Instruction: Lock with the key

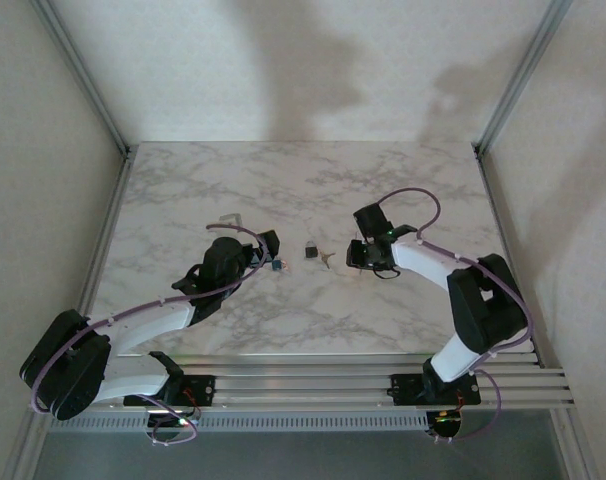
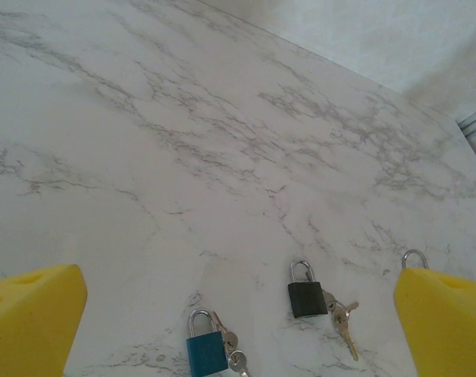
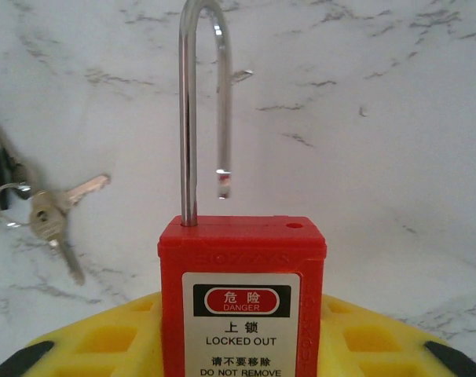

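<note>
My right gripper is shut on a red padlock with a "DANGER LOCKED OUT" label. It holds the body upright between its yellow fingers. The lock's long steel shackle is raised, and its free end hangs to the side of the hole in the body. A ring of keys lies on the marble to its left. My left gripper hovers open over a blue padlock and a black padlock, each with keys beside it. From above, the right gripper faces the left gripper across the black padlock.
The marble tabletop has free room at the back and on both sides. Metal frame posts and white walls enclose it. A silver shackle tip peeks from behind the left gripper's right-hand finger.
</note>
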Robot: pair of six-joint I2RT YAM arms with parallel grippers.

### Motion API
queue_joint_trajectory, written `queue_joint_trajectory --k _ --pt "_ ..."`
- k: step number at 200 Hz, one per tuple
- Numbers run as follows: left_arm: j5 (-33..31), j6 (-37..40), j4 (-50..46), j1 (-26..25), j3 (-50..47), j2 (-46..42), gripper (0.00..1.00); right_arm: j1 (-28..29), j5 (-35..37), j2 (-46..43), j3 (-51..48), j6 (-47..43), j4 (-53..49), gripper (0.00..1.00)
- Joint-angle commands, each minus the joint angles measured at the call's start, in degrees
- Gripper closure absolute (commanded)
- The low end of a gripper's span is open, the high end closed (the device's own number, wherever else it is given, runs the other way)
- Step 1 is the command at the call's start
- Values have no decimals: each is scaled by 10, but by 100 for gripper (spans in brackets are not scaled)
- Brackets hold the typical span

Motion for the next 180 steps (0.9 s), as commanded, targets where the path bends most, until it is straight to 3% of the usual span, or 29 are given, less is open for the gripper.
queue_joint_trajectory --k 1,82,100,180 --pt "8 12 1 -4 14 6 0 1 -33 -29 -16 -18 30 86" --pt "29 3 11 -5 12 11 1 4 -181 -72 -50 -35 104 96" --pt "54 -8 33 -5 4 12 1 8 -214 -79 -55 -39 119 100" --pt "182 -96 151 -6 -25 29 0 21 -359 -110 -77 -41 178 100"
